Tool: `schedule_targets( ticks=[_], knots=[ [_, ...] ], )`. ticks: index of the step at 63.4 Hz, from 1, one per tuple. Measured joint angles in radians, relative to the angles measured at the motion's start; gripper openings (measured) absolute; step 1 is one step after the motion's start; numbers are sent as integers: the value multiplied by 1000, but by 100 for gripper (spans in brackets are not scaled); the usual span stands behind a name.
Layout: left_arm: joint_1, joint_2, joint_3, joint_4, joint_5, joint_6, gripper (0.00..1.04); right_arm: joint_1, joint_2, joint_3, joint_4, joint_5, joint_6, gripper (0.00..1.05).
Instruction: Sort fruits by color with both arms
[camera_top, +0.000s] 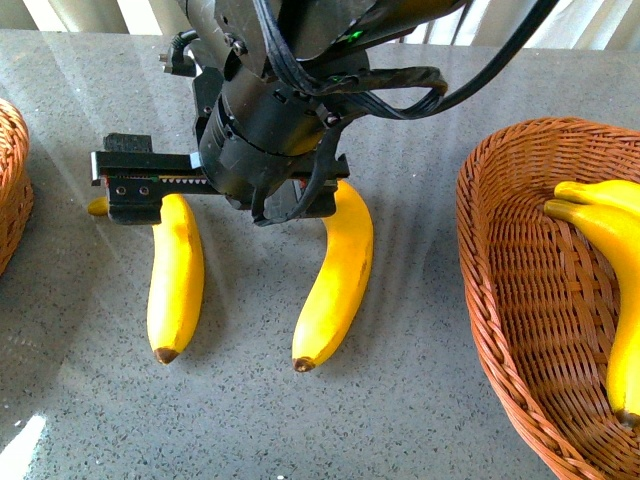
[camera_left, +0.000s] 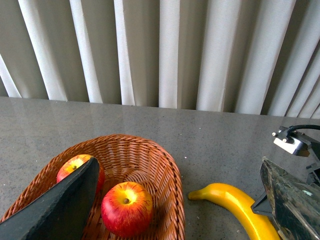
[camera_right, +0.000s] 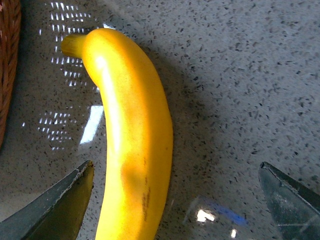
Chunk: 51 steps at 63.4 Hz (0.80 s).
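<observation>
- Starting at the far left, a wicker basket (camera_top: 10, 190) holds a red apple (camera_left: 126, 207) and, half hidden behind a jaw, a second apple (camera_left: 75, 167). The left gripper (camera_left: 179, 167) hovers above them, jaws apart and empty.
- Just right of that basket, the left banana (camera_top: 176, 280) lies on the grey table (camera_top: 420, 420). Its long axis runs away from the robot, and the stem at the far end points toward the apple basket.
- Over its far end hangs the right gripper (camera_right: 174, 172). The jaws are spread wide, one on each side across the fruit's narrow width, and neither touches it. A straight descent and squeeze looks enough.
- Next comes a second banana (camera_top: 335, 280), near the first but apart, its far end hidden under the black arm (camera_top: 270, 110). It seems close to the outer jaw and may get nudged.
- At the far right, well apart, another wicker basket (camera_top: 500, 300) already holds two more bananas (camera_top: 615, 250). This is likely the destination.
</observation>
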Motion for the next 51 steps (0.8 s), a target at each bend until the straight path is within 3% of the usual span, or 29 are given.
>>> schedule_targets(
  ticks=[51],
  knots=[
    [0, 0, 0, 0, 0, 0, 96, 25, 109, 130, -74, -18, 3, 96]
  ],
)
